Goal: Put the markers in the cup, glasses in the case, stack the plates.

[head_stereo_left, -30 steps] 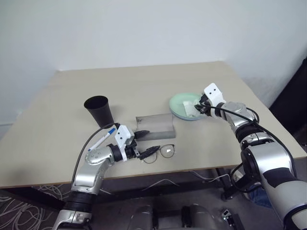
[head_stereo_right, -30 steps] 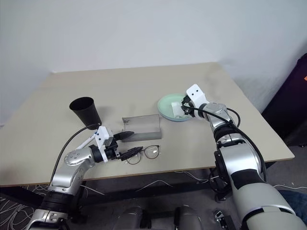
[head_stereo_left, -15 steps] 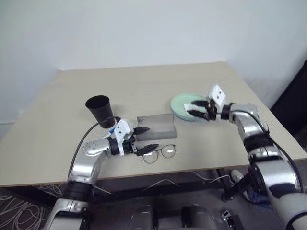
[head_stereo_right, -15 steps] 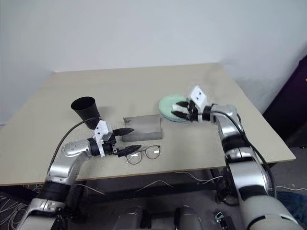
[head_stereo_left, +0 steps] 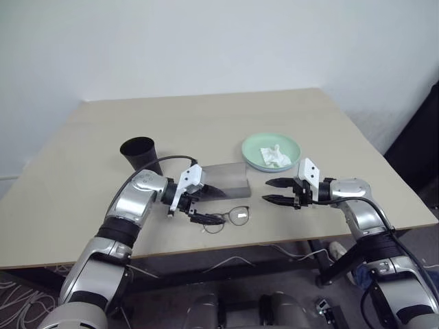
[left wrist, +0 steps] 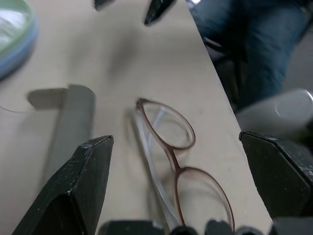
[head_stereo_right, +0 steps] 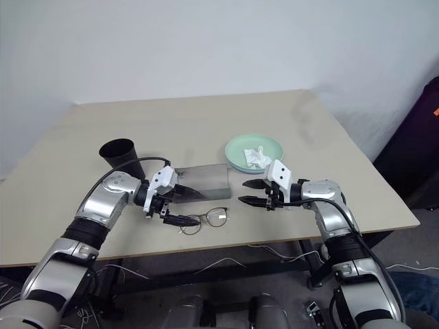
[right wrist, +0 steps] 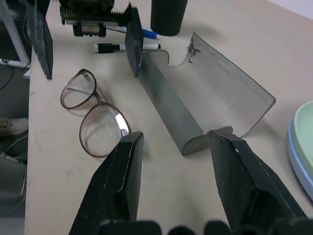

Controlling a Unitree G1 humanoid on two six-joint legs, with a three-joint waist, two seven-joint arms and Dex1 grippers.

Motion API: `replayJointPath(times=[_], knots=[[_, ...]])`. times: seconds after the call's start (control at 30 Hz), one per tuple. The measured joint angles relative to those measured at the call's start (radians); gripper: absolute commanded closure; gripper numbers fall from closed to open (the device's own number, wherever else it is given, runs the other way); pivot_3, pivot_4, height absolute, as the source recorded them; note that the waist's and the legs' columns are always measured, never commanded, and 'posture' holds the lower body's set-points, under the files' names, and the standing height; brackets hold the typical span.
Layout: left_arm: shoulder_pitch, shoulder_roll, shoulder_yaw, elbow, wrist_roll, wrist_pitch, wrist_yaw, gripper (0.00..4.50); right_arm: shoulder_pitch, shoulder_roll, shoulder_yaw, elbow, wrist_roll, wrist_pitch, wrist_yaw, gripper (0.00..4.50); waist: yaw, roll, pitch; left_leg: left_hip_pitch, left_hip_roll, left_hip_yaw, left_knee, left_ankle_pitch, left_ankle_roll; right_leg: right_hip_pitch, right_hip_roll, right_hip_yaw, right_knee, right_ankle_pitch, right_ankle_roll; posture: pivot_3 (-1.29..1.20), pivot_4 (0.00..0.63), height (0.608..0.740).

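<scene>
On the table's (head_stereo_left: 82, 205) left stands the black cup (head_stereo_left: 140, 153), rim wider than its base. Two markers (right wrist: 124, 47), white-barrelled, one tipped blue and one black, lie by its foot, seen from the right wrist. The left gripper (head_stereo_left: 200, 205), fingers spread wide, hovers over the glasses (head_stereo_left: 230, 217), whose thin brown rims and clear lenses lie flat near the front edge. Just behind them the grey case (head_stereo_left: 225, 180) lies open, its lid up. The right gripper (head_stereo_left: 274, 192), fingers apart and empty, points left toward the glasses. Further back on the right, the mint plate (head_stereo_left: 271, 152) sits stacked on the blue plate (right wrist: 299, 166), a crumpled tissue (head_stereo_left: 276, 156) on top.
</scene>
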Motion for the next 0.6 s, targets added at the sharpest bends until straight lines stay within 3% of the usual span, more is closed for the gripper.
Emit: replayJointPath(times=[0.23,0.33,0.57,0.6], knots=[[-0.114,-0.052,-0.042,0.177,0.075,-0.091,-0.077,0.1,0.04,0.0,0.004,-0.071,0.009,0.017,-0.058,2.22,0.001,-0.004,0.003,-0.001,-0.001,0.0,0.0,0.0,0.0,-0.001,0.0,0.0,-0.001,0.0,0.0,0.0,0.0,0.74],[-0.148,-0.081,-0.067,0.232,0.091,-0.112,-0.081,0.7,0.062,0.0,0.005,-0.093,0.009,0.027,-0.081,2.2,0.001,-0.006,0.004,-0.001,-0.001,0.0,0.0,0.0,0.001,-0.001,0.0,0.001,-0.001,0.0,0.0,0.0,0.0,0.74],[-0.167,-0.099,-0.128,0.287,0.104,-0.131,-0.082,3.2,0.103,0.0,0.004,-0.119,0.011,0.03,-0.126,2.2,0.0,-0.009,0.005,-0.001,-0.001,0.0,0.0,0.0,0.001,-0.001,0.0,0.001,-0.001,0.0,0.0,0.0,0.0,0.74],[-0.167,-0.099,-0.136,0.29,0.108,-0.135,-0.082,3.2,0.108,0.0,0.004,-0.126,0.013,0.031,-0.13,2.2,0.0,-0.009,0.005,-0.001,-0.001,-0.001,0.0,0.0,0.001,-0.001,0.0,0.001,-0.001,0.0,0.0,0.0,0.0,0.74]])
